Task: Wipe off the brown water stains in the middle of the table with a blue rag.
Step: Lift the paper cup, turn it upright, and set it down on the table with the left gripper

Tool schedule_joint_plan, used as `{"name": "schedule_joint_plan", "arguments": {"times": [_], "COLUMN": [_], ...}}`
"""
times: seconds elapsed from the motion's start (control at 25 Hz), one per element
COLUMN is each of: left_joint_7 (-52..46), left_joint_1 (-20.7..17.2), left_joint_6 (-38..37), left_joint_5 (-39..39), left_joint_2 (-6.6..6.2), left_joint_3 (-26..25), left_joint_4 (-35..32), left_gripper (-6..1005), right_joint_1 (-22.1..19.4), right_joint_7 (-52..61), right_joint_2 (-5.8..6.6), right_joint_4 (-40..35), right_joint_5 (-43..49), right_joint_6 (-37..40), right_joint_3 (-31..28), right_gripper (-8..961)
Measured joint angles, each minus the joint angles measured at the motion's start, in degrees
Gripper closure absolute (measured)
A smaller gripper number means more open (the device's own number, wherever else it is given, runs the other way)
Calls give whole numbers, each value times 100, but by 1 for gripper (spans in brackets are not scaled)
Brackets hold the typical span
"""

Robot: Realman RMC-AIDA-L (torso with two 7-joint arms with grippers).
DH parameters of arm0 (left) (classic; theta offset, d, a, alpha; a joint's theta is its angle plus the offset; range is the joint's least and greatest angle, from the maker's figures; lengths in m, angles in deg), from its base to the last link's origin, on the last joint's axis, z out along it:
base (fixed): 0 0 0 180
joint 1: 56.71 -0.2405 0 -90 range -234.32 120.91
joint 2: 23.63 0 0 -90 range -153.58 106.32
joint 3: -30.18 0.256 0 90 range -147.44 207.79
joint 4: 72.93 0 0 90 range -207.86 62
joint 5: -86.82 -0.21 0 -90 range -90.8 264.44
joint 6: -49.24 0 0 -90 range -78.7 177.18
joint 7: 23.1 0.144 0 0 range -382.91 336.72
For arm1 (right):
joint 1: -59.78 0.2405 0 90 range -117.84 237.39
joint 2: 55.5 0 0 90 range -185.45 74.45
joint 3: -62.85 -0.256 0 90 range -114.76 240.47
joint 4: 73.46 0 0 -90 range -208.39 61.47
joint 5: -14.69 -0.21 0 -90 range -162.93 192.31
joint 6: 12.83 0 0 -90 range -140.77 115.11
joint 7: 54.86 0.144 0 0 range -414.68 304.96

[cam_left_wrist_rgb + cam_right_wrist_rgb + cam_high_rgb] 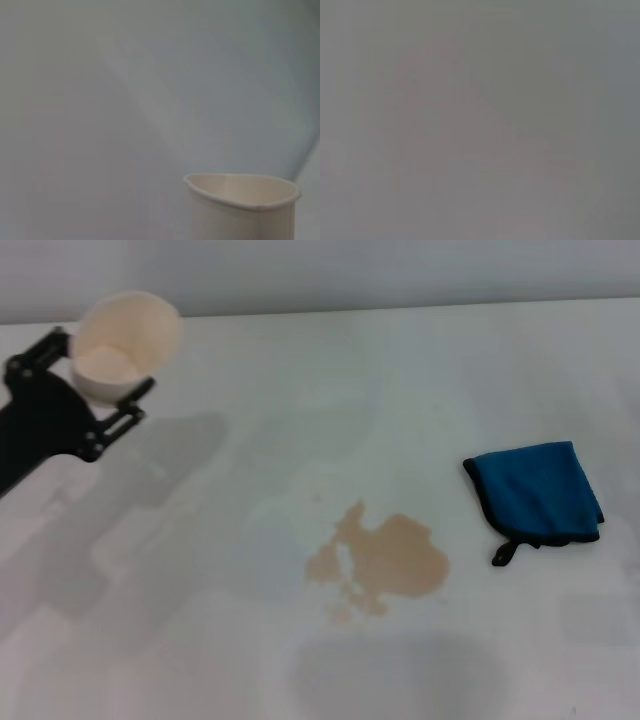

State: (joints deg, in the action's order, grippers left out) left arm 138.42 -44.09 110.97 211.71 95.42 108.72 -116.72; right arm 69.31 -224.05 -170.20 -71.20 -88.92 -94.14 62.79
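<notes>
At the far left of the head view we see our left gripper [100, 370], a black linkage of jointed bars reaching up and in from the left edge, raised above the large plain white table [300, 380] and casting a soft grey shadow on it. Its fingers are clenched around a white paper cup [120, 345], which is tilted so that its open mouth faces the camera. In the left wrist view the same cup's rim [245, 192] shows close up, squeezed into a slightly flattened oval, with only pale surface behind it. Moving right, near the middle of the table, lies the light tan, irregular blotch of brown water stains [385, 558], flat and wet-looking, with small splotches along its left and lower edge. Further right, well apart from the stains, rests the small soft blue rag [538, 492] with dark black edging, folded, its short black loop tag pointing toward the stains. Our right gripper appears in no view; the right wrist view gives only a featureless grey field.
</notes>
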Motion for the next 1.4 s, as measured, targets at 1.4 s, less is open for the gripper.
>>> {"name": "schedule_joint_plan", "arguments": {"times": [1.4], "left_joint_7": [-51], "left_joint_1": [835], "left_joint_6": [683], "left_joint_5": [1933], "left_joint_2": [68], "left_joint_3": [-460], "left_joint_4": [3926], "left_gripper": [347], "right_joint_1": [60], "right_joint_7": [0], "right_joint_2": [0], "right_joint_4": [20], "right_joint_5": [289], "right_joint_6": [-125], "right_joint_3": [85], "right_gripper": [122]}}
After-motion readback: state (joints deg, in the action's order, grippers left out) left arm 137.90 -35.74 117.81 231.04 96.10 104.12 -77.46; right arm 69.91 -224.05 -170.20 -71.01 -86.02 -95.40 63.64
